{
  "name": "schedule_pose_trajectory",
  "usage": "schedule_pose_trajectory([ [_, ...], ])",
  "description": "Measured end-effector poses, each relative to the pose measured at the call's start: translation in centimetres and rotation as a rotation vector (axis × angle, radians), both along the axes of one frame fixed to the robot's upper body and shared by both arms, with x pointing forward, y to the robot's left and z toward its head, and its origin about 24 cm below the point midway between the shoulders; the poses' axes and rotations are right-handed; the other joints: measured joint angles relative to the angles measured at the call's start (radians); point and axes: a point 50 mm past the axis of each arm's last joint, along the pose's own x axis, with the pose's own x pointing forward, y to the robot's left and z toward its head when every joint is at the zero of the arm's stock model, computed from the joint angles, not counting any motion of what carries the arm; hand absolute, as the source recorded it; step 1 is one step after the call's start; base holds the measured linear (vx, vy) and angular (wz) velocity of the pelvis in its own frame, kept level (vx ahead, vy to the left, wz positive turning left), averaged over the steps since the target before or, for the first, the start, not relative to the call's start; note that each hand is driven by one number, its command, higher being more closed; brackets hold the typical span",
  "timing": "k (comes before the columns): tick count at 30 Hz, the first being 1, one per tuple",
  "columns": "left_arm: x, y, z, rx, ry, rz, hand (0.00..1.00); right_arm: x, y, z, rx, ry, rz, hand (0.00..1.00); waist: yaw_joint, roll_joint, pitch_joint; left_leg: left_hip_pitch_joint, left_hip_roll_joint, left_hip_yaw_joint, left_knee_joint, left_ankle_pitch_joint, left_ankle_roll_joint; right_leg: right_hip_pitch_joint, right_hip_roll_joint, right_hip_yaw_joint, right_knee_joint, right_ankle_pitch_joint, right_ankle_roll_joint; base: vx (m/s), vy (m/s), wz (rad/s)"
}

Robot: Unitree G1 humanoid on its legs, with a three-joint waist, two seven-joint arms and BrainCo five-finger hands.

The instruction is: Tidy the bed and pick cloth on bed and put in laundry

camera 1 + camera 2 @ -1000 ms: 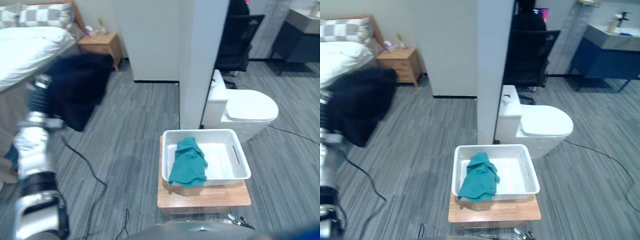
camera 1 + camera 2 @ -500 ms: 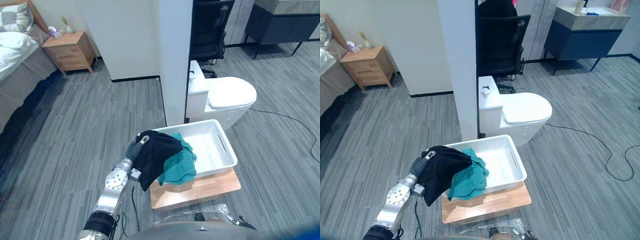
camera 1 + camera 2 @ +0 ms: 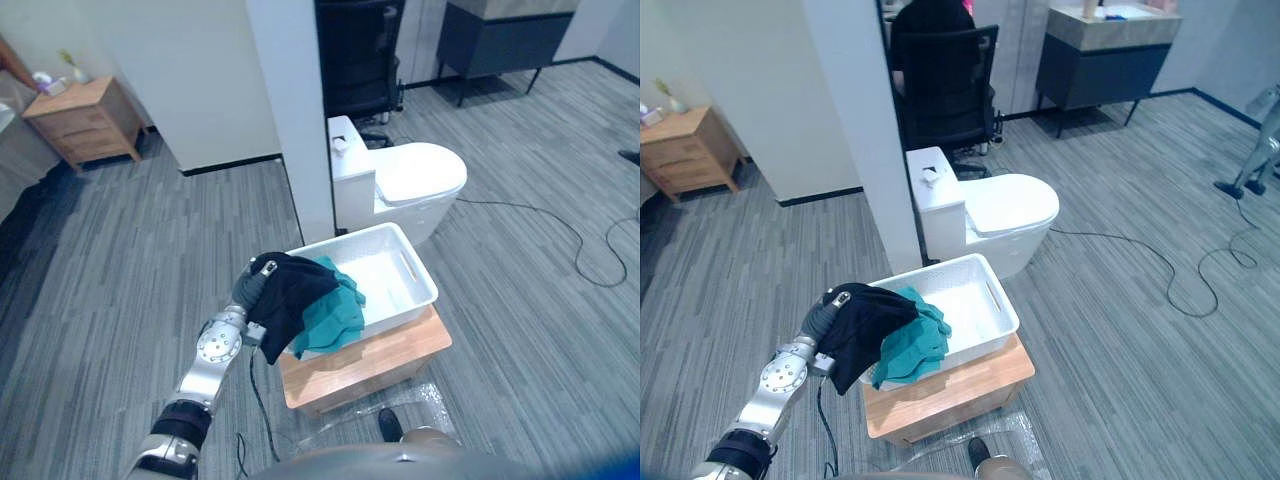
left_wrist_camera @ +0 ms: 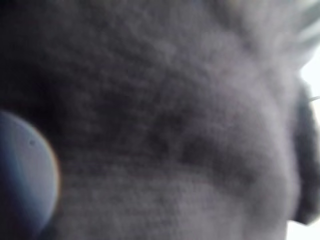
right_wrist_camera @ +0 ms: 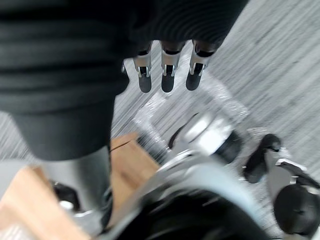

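The left robot hand is raised at the near left corner of the white basket, with the black cloth draped over it. The robot hand is closed and grips the cloth (in the left wrist view, dark fuzzy fabric lies right against the camera). Part of the black cloth hangs outside the basket's left wall and part overlaps the teal cloth. Whether it rests on the rim or only hangs over it cannot be told.

The teal cloth lies bunched in the left end of the basket and spills over the near rim, while the right end shows bare white floor. The basket stands on a low wooden surface set on the grey striped carpet. Some crinkled clear plastic lies on the carpet just beside the surface's near edge.

The right robot hand shows in its own wrist view, hanging low with straight, relaxed fingers that hold nothing, the carpet beneath it.

Beyond the basket stands a white toilet with its lid down, beside a white pillar. A wooden nightstand stands far off to the left, and a black office chair stands behind the pillar.
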Motion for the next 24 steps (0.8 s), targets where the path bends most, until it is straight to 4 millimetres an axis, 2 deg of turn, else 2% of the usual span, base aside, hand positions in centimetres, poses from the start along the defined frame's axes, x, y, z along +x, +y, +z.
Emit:
schedule_pose_trajectory([
  [2, 1.0, 0.2, 1.0, 0.024, -0.036, 0.025, 1.00, 0.0, 0.1, 0.1, 0.000, -0.006, 0.019, 0.00, -0.018, 0.001, 0.007, -0.033, 0.001, 0.014, 0.012, 0.001, 0.000, -0.043, 0.003, 0.018, 0.020, 0.001, 0.000, -0.02, -0.040, -0.25],
  [5, 3.2, 0.3, 3.3, 0.078, -0.120, 0.071, 1.00, 1.2, 0.5, 0.3, -0.003, -0.067, 0.028, 0.00, -0.018, -0.007, 0.035, -0.083, 0.003, 0.059, 0.036, 0.002, 0.001, -0.124, 0.015, 0.051, 0.060, 0.007, 0.003, -0.01, -0.026, -0.40],
  [10, 6.2, 0.0, 7.5, 0.102, -0.260, 0.142, 1.00, 3.4, 1.4, 0.8, -0.005, -0.167, 0.106, 0.00, -0.025, -0.046, 0.088, -0.129, 0.005, 0.123, 0.071, 0.000, 0.000, -0.202, 0.030, 0.104, 0.110, 0.008, 0.004, -0.01, -0.018, -0.34],
  [12, 7.5, -0.2, 9.7, 0.092, -0.320, 0.159, 1.00, 4.3, 1.6, 1.2, -0.002, -0.215, 0.135, 0.00, -0.031, -0.057, 0.110, -0.172, 0.017, 0.139, 0.115, -0.026, 0.004, -0.244, 0.034, 0.117, 0.125, 0.011, 0.008, -0.05, -0.017, -0.18],
  [15, 8.5, -0.4, 11.7, 0.084, -0.357, 0.173, 1.00, 5.5, 1.7, 1.7, -0.008, -0.274, 0.171, 0.00, -0.031, -0.063, 0.151, -0.230, 0.039, 0.158, 0.190, -0.066, 0.011, -0.290, 0.038, 0.134, 0.140, 0.016, 0.015, -0.06, -0.010, -0.18],
  [18, 9.3, -0.7, 12.6, 0.065, -0.350, 0.178, 1.00, 7.1, 1.7, 2.3, -0.024, -0.341, 0.190, 0.00, -0.036, -0.066, 0.210, -0.303, 0.066, 0.164, 0.283, -0.106, 0.019, -0.339, 0.040, 0.145, 0.143, 0.032, 0.024, -0.06, 0.005, -0.14],
  [20, 9.3, -0.9, 12.4, 0.039, -0.329, 0.177, 1.00, 7.7, 1.9, 2.6, -0.025, -0.364, 0.205, 0.00, -0.038, -0.069, 0.236, -0.331, 0.078, 0.164, 0.320, -0.120, 0.025, -0.355, 0.040, 0.147, 0.143, 0.039, 0.027, -0.04, 0.018, -0.07],
  [24, 9.4, -1.4, 10.3, 0.002, -0.241, 0.182, 1.00, 8.7, 2.1, 3.1, -0.038, -0.414, 0.217, 0.00, -0.036, -0.079, 0.280, -0.396, 0.099, 0.162, 0.402, -0.147, 0.039, -0.405, 0.041, 0.150, 0.163, 0.045, 0.035, -0.05, 0.025, -0.02],
])
